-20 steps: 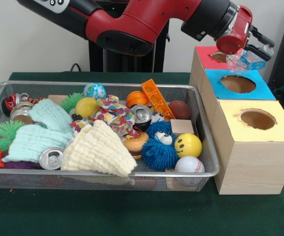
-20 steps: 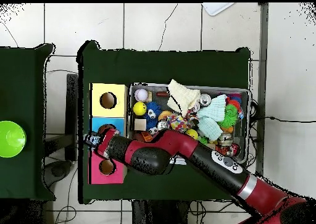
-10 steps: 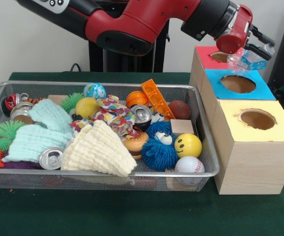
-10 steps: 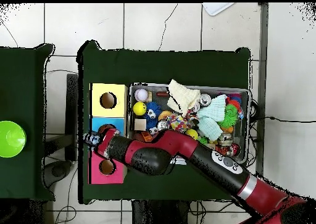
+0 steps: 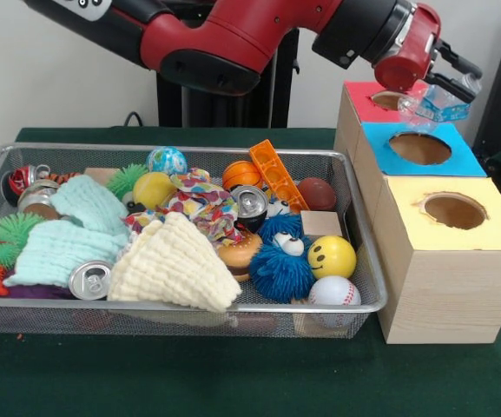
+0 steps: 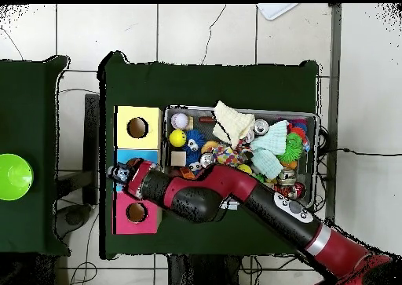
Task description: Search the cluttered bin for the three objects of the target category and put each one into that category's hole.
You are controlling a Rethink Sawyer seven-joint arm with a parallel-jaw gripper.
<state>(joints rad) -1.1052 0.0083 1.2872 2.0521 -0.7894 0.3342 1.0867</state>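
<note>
My gripper (image 5: 448, 87) is shut on a crushed clear water bottle (image 5: 436, 106) with a blue label and holds it in the air over the boxes, between the red-topped box's hole (image 5: 389, 100) and the blue-topped box's hole (image 5: 419, 148). In the overhead view the gripper (image 6: 120, 174) sits at the outer edge of the blue-topped box. The wire mesh bin (image 5: 367, 265) lies to the left, full of toys, cloths and silver cans (image 5: 89, 280). No other water bottle shows in the bin.
A yellow-topped box (image 5: 451, 211) with a hole stands nearest the front. In the bin lie a cream cloth (image 5: 176, 265), mint cloths (image 5: 68, 230), a blue fuzzy toy (image 5: 282, 261), a yellow smiley ball (image 5: 332, 256) and a baseball (image 5: 334, 291). A green bowl (image 6: 14, 177) sits on a side table.
My gripper has lifted slightly and shifted a little with the bottle still in it. The bin's contents have not moved.
</note>
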